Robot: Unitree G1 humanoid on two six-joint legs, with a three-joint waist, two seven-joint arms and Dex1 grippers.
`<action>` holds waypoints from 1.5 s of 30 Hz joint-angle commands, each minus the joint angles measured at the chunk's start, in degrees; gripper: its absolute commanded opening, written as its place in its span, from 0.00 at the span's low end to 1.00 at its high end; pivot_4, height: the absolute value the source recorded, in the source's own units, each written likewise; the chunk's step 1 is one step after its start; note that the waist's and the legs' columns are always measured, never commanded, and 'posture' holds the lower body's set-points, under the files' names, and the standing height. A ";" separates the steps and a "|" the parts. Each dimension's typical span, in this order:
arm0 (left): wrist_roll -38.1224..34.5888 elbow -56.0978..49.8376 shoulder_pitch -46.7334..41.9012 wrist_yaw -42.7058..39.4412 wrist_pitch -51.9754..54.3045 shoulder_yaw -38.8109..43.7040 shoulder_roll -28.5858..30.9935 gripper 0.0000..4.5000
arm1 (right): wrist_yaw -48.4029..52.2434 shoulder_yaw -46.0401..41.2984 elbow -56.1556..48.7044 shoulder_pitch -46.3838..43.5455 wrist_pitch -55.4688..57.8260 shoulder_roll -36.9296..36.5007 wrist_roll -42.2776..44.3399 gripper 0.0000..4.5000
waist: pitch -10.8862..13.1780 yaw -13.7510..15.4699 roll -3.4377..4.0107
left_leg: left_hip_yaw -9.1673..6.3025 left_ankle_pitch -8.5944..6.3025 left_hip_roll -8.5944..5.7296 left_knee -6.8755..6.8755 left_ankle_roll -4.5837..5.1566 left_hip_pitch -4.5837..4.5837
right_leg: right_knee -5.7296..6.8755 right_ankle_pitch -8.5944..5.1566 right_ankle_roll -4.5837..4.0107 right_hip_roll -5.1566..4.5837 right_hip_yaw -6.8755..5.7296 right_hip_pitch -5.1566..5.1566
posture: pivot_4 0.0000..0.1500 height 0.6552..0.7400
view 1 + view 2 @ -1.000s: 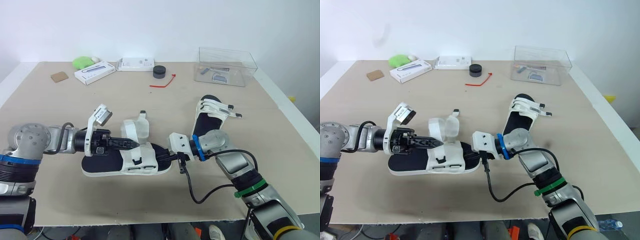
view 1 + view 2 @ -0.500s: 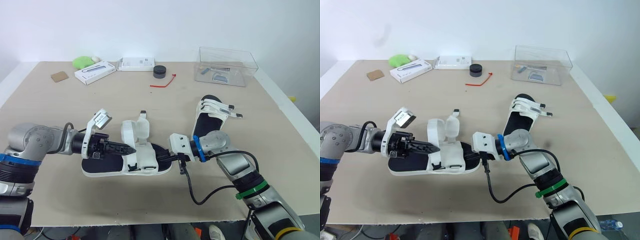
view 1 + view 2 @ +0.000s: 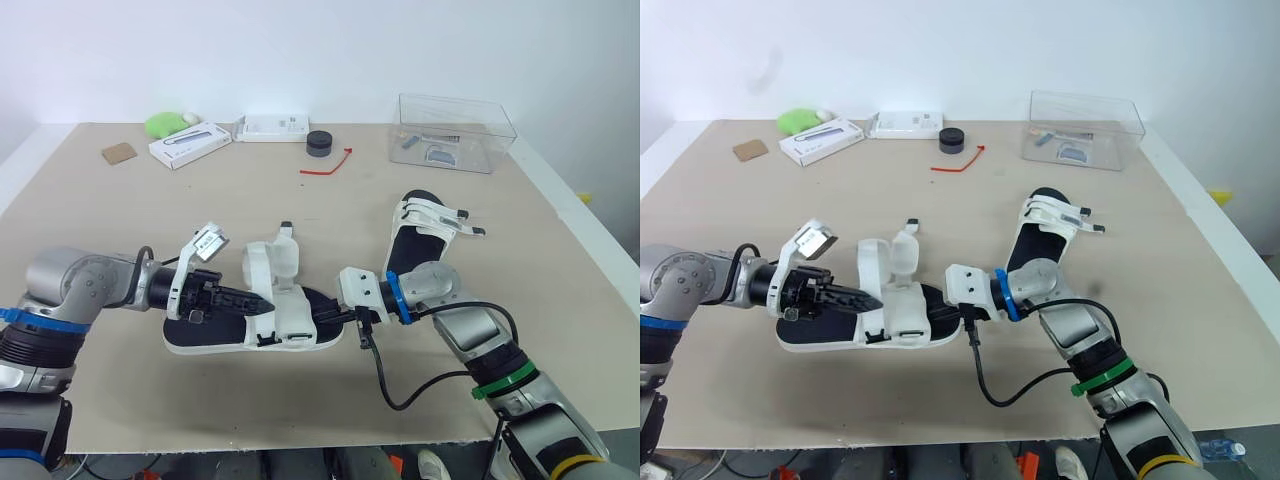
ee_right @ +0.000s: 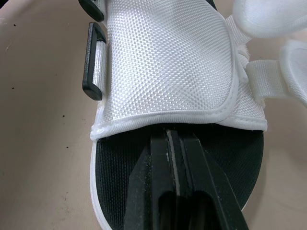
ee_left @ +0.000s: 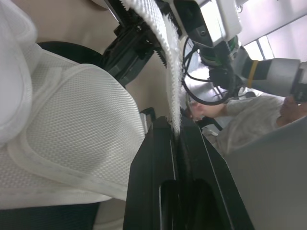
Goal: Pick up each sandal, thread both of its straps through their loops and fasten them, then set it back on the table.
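Two sandals lie on the table point(image 3: 200, 210), and the work is on the near sandal point(image 3: 283, 322), which rests flat on its sole and has not been lifted. The second sandal point(image 3: 425, 225) sits apart from it, beyond its toe end, with its straps lying across the foot and their dark tips poking out past the edge. Whether those straps are properly fastened cannot be told from here.

At the near sandal's heel side, the left gripper point(image 3: 252, 299) reaches in low over the footbed. The left wrist view shows its jaws pinching a white strap point(image 5: 163, 52), whose fuzzy edge runs up out of the fingers. At the toe end of the same sandal, the right gripper point(image 3: 332, 318) lies over the black footbed with its jaws pressed together, their tips tucked just under the edge of the front band point(image 4: 168, 62). It seems to be steadying the sandal rather than gripping anything, though that is a judgement.

On the side of the near sandal, the black loop point(image 4: 92, 64) has the end of the held strap in it. Two white flaps point(image 3: 270, 262) stand upright above the middle of the sandal, plainly unfastened.

By that reckoning the task is in an early stage for this sandal. One strap is in hand with its end already in the loop, and the other is untouched. One strap remains to be pulled through and fastened, the other to be threaded and fastened, and the second sandal may need checking afterwards.
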 commanded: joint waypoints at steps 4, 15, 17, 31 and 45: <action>2.51 -3.07 -1.60 -3.87 -1.91 -2.26 1.08 0.02 | -0.43 0.94 0.31 0.84 0.58 -0.82 -1.81 0.00 | 0.00 0.00 0.00 | 0.00 0.00 0.00 0.00 0.00 0.00 | 0.00 0.00 0.00 0.00 0.00 0.00 | 1.00 1.00; 10.05 -10.16 5.16 -2.72 -10.40 -4.39 3.09 0.02 | -0.84 0.98 0.26 0.99 0.77 -0.73 -1.65 0.00 | 0.00 -0.04 0.00 | 0.01 -0.02 0.03 -0.01 0.04 0.02 | 0.00 -0.04 -0.03 0.03 0.02 -0.01 | 1.00 1.00; 9.85 -10.31 5.57 -1.80 -10.58 -3.31 2.47 0.02 | -0.77 1.04 0.51 0.77 0.64 -0.69 -1.72 0.00 | 0.00 0.00 0.00 | -0.03 -0.02 0.04 0.00 0.04 0.01 | 0.01 -0.04 -0.04 0.02 -0.01 0.00 | 1.00 1.00; 6.07 -8.05 1.68 2.36 -9.48 4.73 -1.02 0.43 | -0.20 1.42 2.20 -0.52 -0.42 -0.69 -2.02 0.00 | 0.00 -0.05 0.00 | 0.01 -0.01 0.03 0.04 0.04 0.03 | 0.01 0.01 0.05 0.03 0.00 0.01 | 1.00 1.00; 5.62 -14.35 7.37 0.96 -9.18 1.94 -0.30 0.02 | -0.06 1.64 1.58 0.03 -0.39 -1.31 -2.01 0.00 | 0.00 -0.07 0.00 | 0.04 -0.02 0.03 0.02 0.05 0.02 | 0.01 0.01 0.01 0.00 0.05 0.00 | 1.00 1.00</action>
